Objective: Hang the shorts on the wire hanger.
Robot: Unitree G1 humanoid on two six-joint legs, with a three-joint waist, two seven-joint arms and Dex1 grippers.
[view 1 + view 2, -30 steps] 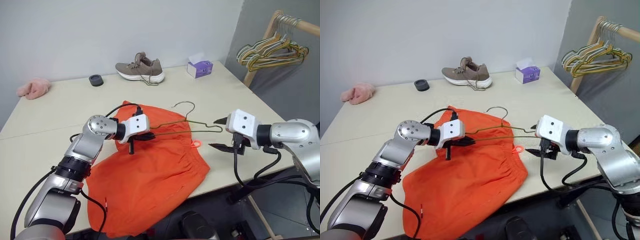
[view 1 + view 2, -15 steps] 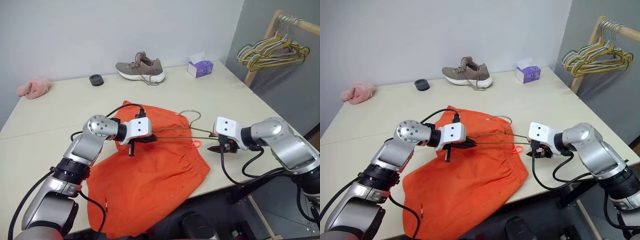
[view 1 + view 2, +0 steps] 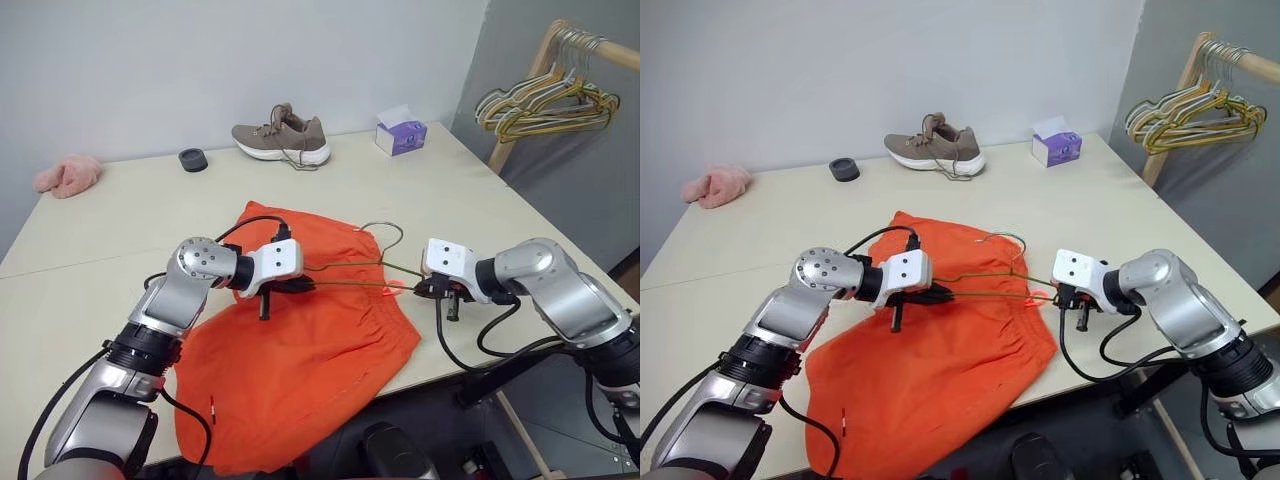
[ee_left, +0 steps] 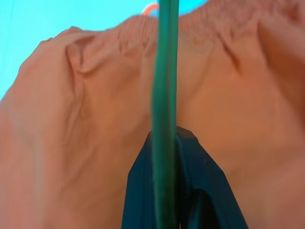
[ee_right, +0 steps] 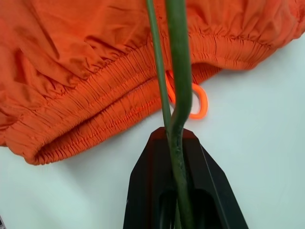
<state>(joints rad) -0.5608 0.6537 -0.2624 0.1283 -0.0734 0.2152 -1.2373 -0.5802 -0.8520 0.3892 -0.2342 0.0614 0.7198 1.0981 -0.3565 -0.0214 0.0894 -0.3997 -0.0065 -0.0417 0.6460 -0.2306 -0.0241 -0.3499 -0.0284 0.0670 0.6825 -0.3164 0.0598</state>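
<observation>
The orange shorts (image 3: 300, 350) lie spread on the table, waistband toward my right arm, with the small drawstring loop (image 5: 200, 102) on the tabletop. The wire hanger (image 3: 350, 265) hovers just above the shorts, hook pointing away from me. My left gripper (image 3: 298, 286) is shut on the hanger's left end, and the wire (image 4: 164, 95) runs up between its fingers. My right gripper (image 3: 422, 290) is shut on the hanger's right corner (image 5: 178, 71), over the bare tabletop just right of the waistband.
A tan shoe (image 3: 280, 138), a purple tissue box (image 3: 400, 135), a black round object (image 3: 192, 160) and a pink fluffy item (image 3: 67, 176) sit along the table's far side. A wooden rack with coloured hangers (image 3: 540, 100) stands at the right. The table's edge (image 3: 480, 345) is close below my right gripper.
My right gripper came in and down from open beside the hanger and closed on its right corner. The hanger sank closer to the shorts. The left gripper kept its hold.
</observation>
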